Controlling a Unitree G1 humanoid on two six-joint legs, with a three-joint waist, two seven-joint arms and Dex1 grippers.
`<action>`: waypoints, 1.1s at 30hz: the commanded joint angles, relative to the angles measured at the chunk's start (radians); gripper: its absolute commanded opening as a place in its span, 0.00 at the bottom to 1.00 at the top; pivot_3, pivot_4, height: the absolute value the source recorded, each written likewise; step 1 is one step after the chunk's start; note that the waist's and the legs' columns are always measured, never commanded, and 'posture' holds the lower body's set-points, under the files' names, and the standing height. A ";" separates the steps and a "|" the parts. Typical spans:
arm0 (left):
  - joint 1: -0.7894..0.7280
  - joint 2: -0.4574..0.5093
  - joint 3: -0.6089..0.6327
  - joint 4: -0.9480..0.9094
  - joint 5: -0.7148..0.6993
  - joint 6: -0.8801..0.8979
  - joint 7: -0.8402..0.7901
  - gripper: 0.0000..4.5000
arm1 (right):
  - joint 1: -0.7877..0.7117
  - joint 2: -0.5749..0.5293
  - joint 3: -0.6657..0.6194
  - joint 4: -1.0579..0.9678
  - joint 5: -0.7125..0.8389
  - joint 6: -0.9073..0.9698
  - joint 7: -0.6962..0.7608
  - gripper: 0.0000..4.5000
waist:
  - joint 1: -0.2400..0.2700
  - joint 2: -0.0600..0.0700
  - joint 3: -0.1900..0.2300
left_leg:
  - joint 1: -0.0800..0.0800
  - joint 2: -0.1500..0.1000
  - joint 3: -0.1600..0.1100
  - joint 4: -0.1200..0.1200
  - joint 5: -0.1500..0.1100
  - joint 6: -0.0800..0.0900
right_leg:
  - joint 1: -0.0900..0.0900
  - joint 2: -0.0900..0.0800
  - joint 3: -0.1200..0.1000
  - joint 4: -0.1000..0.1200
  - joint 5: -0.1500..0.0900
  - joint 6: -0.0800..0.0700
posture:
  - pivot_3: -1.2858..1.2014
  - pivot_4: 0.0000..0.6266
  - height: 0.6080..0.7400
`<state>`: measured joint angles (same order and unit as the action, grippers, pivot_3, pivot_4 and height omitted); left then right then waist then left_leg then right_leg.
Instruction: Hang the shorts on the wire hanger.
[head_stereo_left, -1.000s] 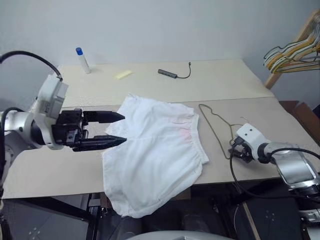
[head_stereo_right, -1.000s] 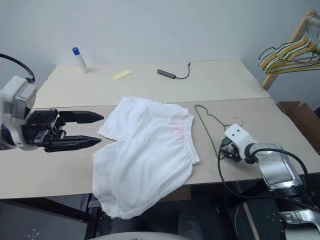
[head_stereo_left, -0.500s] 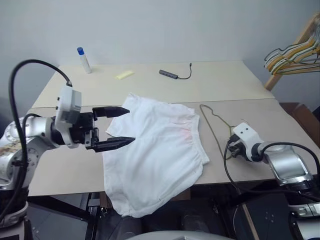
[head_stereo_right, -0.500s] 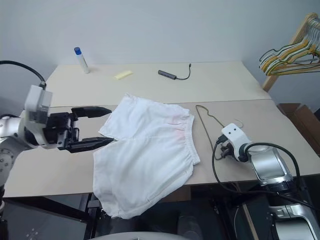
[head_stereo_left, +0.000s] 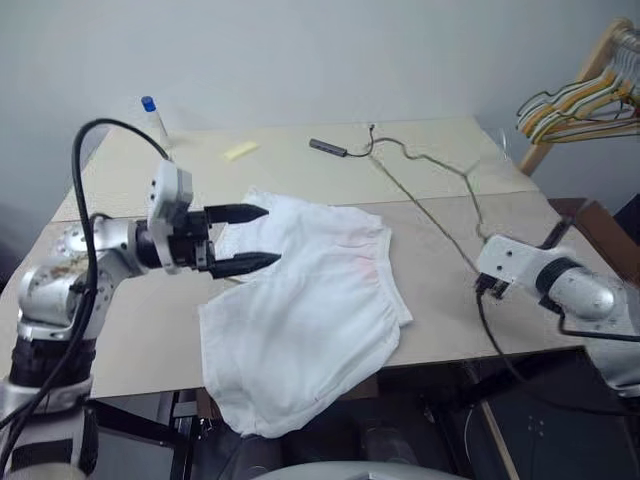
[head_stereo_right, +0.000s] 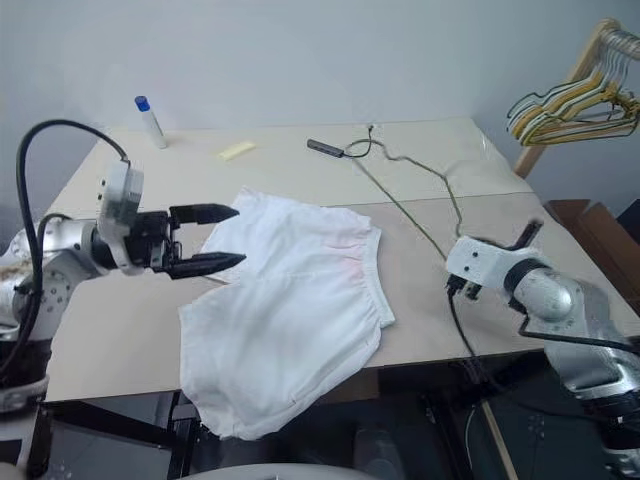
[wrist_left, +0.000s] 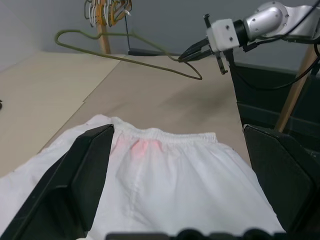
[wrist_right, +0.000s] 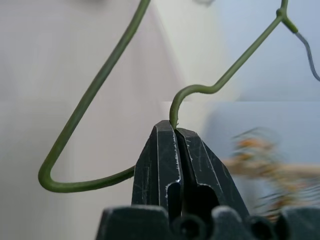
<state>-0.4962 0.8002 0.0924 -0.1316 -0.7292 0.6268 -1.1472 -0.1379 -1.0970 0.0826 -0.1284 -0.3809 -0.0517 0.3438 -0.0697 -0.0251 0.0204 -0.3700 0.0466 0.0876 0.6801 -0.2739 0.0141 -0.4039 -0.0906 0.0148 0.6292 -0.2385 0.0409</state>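
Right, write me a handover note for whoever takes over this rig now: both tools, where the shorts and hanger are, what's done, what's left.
Right tool: shut on the wire hanger, gripping it at the bend by one corner, hanger raised off the table.
Left tool: open, holding nothing, fingers above the left edge of the shorts.
Shorts: spread flat on the table, one leg drooping over the front edge, waistband toward the hanger.
Done: hanger picked up.
Left: grab the shorts with the left tool and get them onto the hanger.
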 joint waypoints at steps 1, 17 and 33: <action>-0.101 -0.002 0.004 0.065 -0.038 0.091 -0.004 1.00 | -0.084 -0.051 0.054 0.159 -0.241 -0.330 -0.242 0.01 | -0.015 -0.001 0.000 | 0.000 0.000 0.000 0.000 0.000 0.000 | 0.000 0.000 0.000 0.000 0.000 0.000 | 0.47 0.00 1.00; -0.366 -0.112 -0.373 0.302 0.233 0.139 -0.139 1.00 | -0.410 0.035 0.197 0.319 -0.603 -0.654 -0.512 0.01 | -0.110 -0.001 0.001 | 0.000 -0.001 -0.005 0.000 0.000 0.000 | 0.000 -0.001 0.004 0.000 0.000 0.002 | 0.45 0.00 1.00; -0.307 -0.177 -0.361 0.276 0.313 0.137 -0.081 0.30 | -0.400 0.075 0.141 0.297 -0.560 -0.577 -0.464 0.00 | -0.114 -0.001 0.001 | 0.001 -0.001 -0.006 0.000 -0.001 0.001 | 0.000 -0.001 0.008 0.000 0.000 0.003 | 0.45 0.00 1.00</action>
<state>-0.7919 0.6214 -0.3006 0.1717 -0.4108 0.7665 -1.2315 -0.5284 -1.0204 0.2758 0.1949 -0.9676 -0.6475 -0.1155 -0.1838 -0.0265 0.0210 -0.3690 0.0454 0.0818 0.6802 -0.2745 0.0153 -0.4041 -0.0919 0.0226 0.6296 -0.2382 0.0438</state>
